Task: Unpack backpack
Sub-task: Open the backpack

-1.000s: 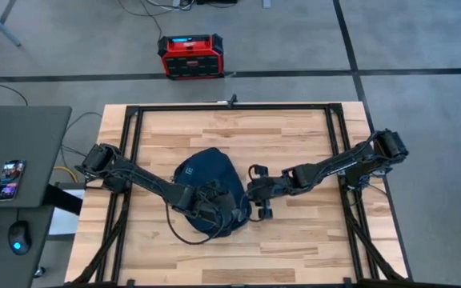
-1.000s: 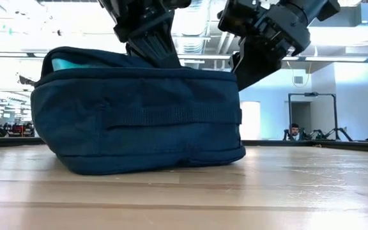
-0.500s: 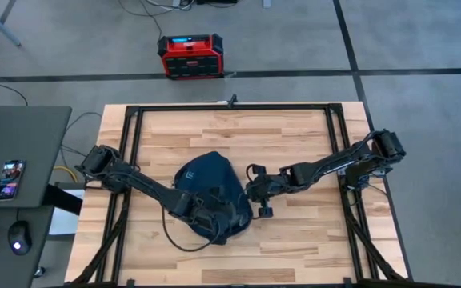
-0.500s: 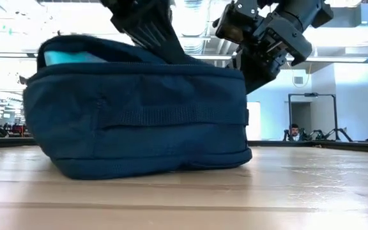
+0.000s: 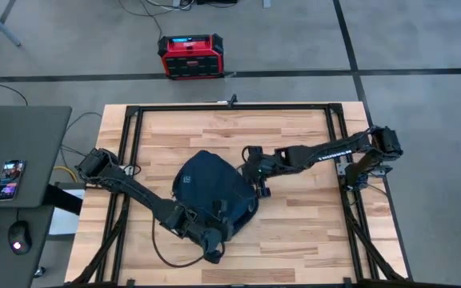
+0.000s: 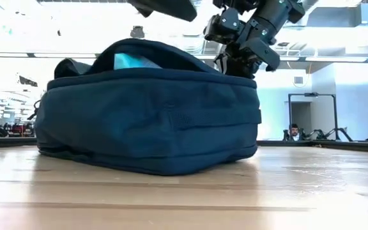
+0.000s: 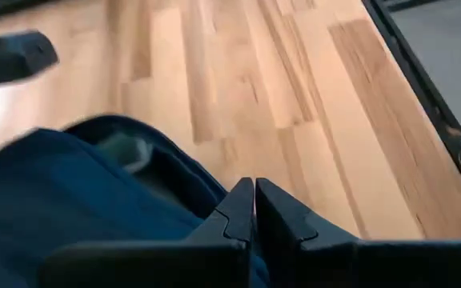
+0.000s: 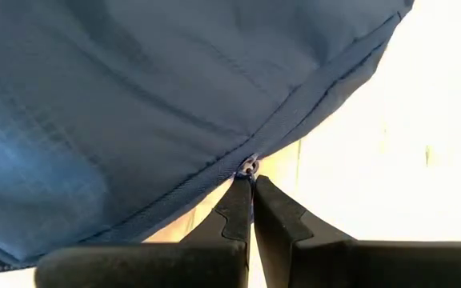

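Navy fabric, the backpack point(image 5: 211, 188) lies flat at the centre of the high view on a pale wood-plank table point(image 5: 294, 232), a red-black box point(image 5: 190, 56) on the grey floor above. The right gripper point(image 8: 252, 186) is closed on its zipper pull point(image 8: 249, 167). The left gripper point(image 7: 254, 210), fingers pressed together, sits at the backpack's lower edge.

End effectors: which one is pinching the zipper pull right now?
The right end effector, at the backpack's right edge, shut on the small metal zipper pull. The left end effector, at the near edge, is shut with no pull visible.
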`<state>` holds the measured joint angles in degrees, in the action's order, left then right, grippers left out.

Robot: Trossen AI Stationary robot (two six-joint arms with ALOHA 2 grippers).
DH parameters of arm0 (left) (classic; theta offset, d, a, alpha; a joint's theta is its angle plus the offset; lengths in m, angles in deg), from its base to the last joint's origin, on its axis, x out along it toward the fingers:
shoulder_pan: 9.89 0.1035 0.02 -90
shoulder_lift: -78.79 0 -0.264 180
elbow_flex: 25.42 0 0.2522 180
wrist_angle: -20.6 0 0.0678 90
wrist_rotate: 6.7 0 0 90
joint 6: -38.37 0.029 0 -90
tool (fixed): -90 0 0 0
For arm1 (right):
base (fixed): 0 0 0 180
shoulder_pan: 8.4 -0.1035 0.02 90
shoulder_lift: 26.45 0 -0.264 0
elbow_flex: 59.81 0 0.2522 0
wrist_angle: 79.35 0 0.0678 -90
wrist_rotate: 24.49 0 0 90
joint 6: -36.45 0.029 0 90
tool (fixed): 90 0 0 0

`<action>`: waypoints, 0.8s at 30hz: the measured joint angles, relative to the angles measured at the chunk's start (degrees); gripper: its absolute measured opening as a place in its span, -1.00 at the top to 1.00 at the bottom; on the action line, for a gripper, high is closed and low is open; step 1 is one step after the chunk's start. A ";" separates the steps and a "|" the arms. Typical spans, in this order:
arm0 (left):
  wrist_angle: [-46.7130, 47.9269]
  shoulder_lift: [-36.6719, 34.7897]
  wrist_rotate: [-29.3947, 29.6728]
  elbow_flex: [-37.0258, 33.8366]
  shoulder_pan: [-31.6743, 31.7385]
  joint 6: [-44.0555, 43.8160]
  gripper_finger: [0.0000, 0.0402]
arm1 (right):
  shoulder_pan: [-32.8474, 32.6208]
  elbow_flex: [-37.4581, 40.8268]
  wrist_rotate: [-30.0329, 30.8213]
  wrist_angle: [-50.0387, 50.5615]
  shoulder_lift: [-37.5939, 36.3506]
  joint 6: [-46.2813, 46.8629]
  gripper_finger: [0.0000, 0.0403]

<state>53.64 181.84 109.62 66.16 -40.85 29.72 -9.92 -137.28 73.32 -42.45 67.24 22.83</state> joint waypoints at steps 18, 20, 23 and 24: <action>8.24 -0.37 -2.62 1.43 4.05 -25.44 0.57 | -5.58 -1.46 -0.54 2.51 0.00 2.68 1.00; 8.53 -0.65 -3.07 1.43 4.75 -24.66 0.40 | -5.44 -1.46 -0.52 2.57 0.00 2.67 1.00; 8.32 -1.97 -3.57 1.43 5.65 -24.42 0.20 | -5.47 -1.48 -0.48 2.61 -0.02 2.62 1.00; 8.39 -2.44 -3.67 1.43 5.94 -24.49 0.15 | -5.47 -1.48 -0.46 2.63 -0.02 2.62 1.00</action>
<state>62.03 179.40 105.95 67.58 -34.90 5.23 -15.39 -138.76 72.86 -39.82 67.22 25.45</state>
